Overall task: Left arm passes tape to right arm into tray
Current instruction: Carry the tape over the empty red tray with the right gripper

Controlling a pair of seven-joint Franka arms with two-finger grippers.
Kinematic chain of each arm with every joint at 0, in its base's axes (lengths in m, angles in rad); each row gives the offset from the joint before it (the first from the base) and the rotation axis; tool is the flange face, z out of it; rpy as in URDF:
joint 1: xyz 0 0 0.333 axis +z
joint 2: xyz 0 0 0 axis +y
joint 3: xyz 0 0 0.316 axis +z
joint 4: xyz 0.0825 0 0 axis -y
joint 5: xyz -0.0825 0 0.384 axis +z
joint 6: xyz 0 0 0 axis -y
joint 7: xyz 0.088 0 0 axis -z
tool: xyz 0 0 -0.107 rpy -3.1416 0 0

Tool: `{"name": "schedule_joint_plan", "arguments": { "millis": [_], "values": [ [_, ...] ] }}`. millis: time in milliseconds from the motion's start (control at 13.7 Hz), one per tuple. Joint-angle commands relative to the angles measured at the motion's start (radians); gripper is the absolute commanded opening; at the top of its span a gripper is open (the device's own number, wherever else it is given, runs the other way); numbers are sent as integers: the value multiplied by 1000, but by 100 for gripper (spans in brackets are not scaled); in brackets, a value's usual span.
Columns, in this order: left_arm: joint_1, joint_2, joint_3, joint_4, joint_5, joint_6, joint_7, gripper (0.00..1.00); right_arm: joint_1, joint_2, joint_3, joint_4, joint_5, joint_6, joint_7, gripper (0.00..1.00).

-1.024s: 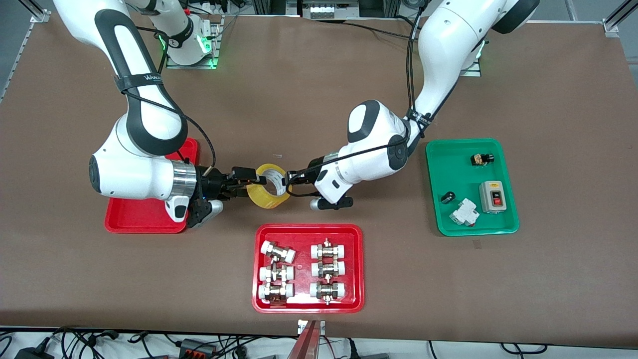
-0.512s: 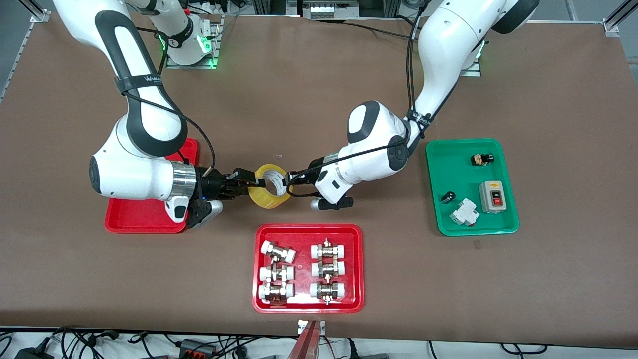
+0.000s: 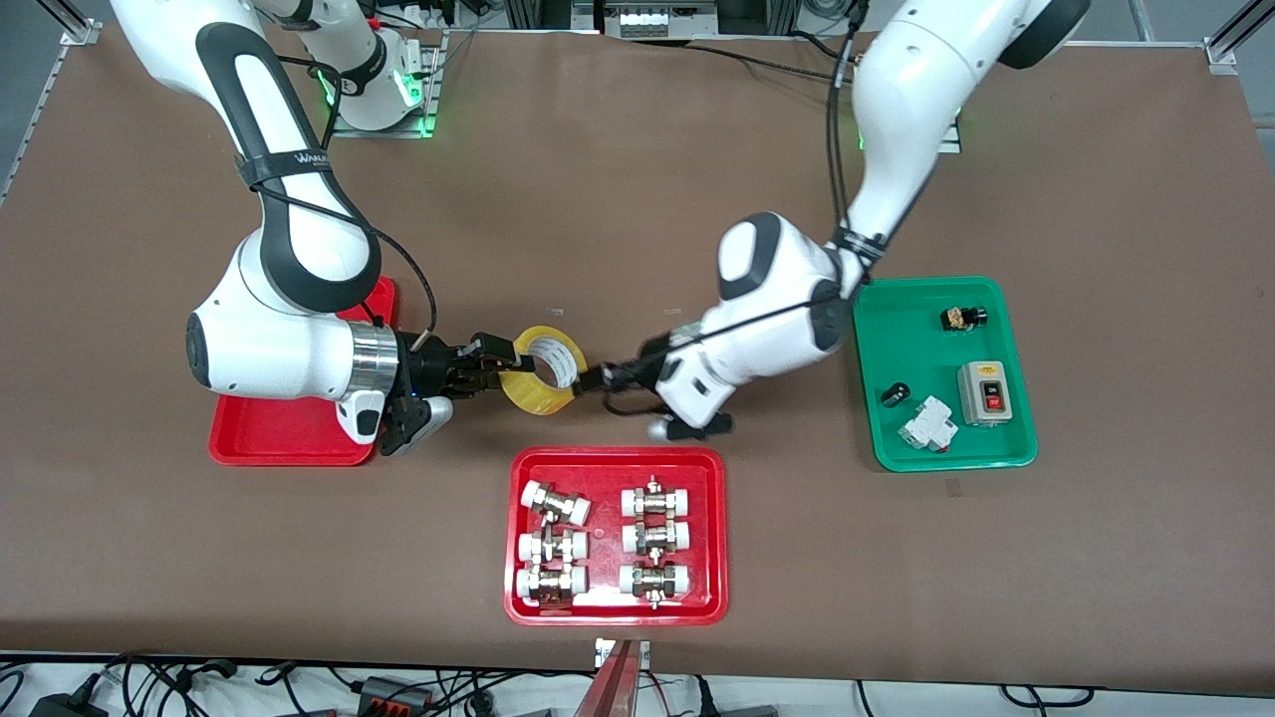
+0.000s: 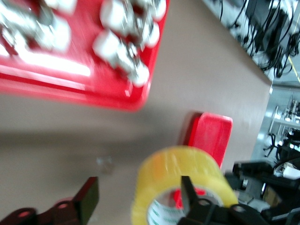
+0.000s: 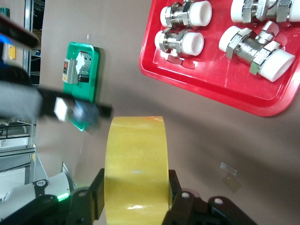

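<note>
— Who has the tape (image 3: 533,396)?
— The right gripper (image 3: 503,366) has it, clamped across its width, up over the table. The tray (image 3: 289,438) lies at its nine o'clock. The left gripper (image 3: 590,378), at the tape's three o'clock, is spread and clear of it.
— How will it handle?
— I'd judge it a light, stiff ring with slick film. Pinch the flat faces, as here.

"ON" and "OFF" on switch box (image 3: 986,392) buttons.
</note>
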Motion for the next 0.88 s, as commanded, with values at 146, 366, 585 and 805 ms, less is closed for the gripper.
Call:
{"name": "schedule_joint_plan", "arguments": {
  "millis": [146, 366, 585, 805],
  "values": [
    [212, -135, -14, -34, 381, -319, 118, 100, -28, 5, -10, 16, 9, -10, -11, 20],
    [318, -227, 6, -32, 489, -554, 147, 100, -117, 5, -13, 4, 7, -46, -5, 21],
    [425, -301, -3, -28, 678, -792, 248, 100, -279, 5, -14, 2, -34, -198, -4, 22],
    [445, -426, 3, -60, 735, -935, 268, 100, -428, 6, -14, -4, -56, -330, -5, 22]
  ]
}}
